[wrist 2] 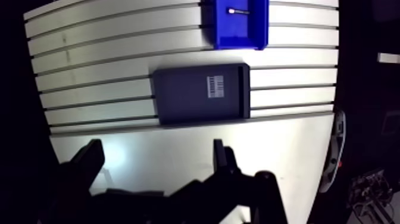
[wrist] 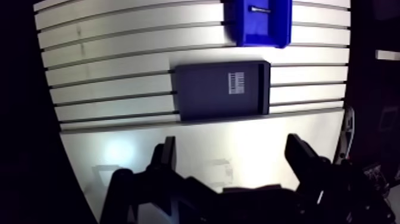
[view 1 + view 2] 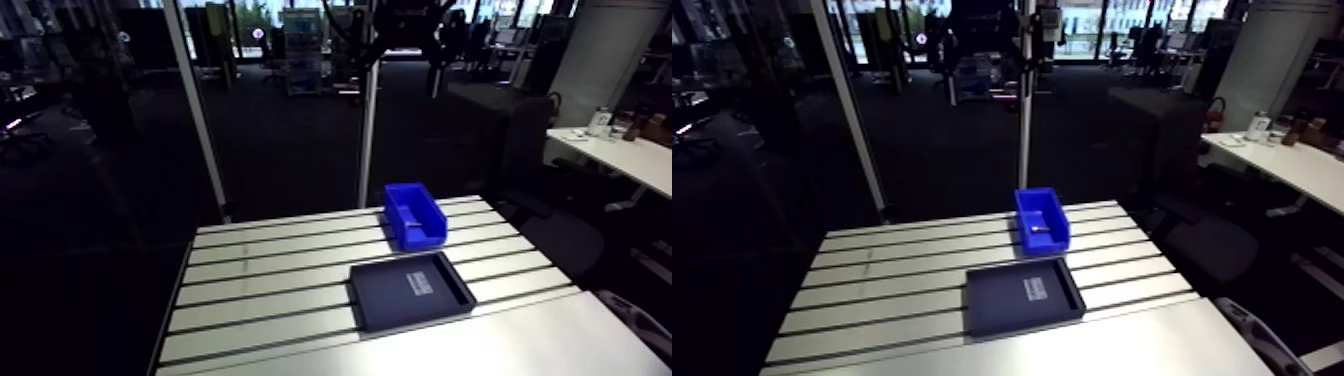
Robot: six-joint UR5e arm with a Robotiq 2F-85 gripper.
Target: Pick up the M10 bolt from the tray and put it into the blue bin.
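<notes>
The blue bin [image 2: 262,40] stands on the slotted table, far ahead of my gripper, and a small metal bolt [image 2: 258,9] lies inside it; the arm view shows the same bolt [image 3: 1038,229] on the bin's floor. Closer to the gripper lies the dark flat tray [image 2: 202,92]; it holds only a white barcode label [image 2: 236,82]. My gripper [image 2: 233,158] hangs high above the smooth front part of the table. It is open, its dark fingers [image 2: 166,156] are wide apart and nothing is between them.
The slotted aluminium table [image 3: 270,290] ends in a smooth pale strip [image 3: 450,345] at the front. A vertical post [image 3: 367,120] rises behind the bin, and a slanted one [image 3: 200,110] stands at the table's back left corner.
</notes>
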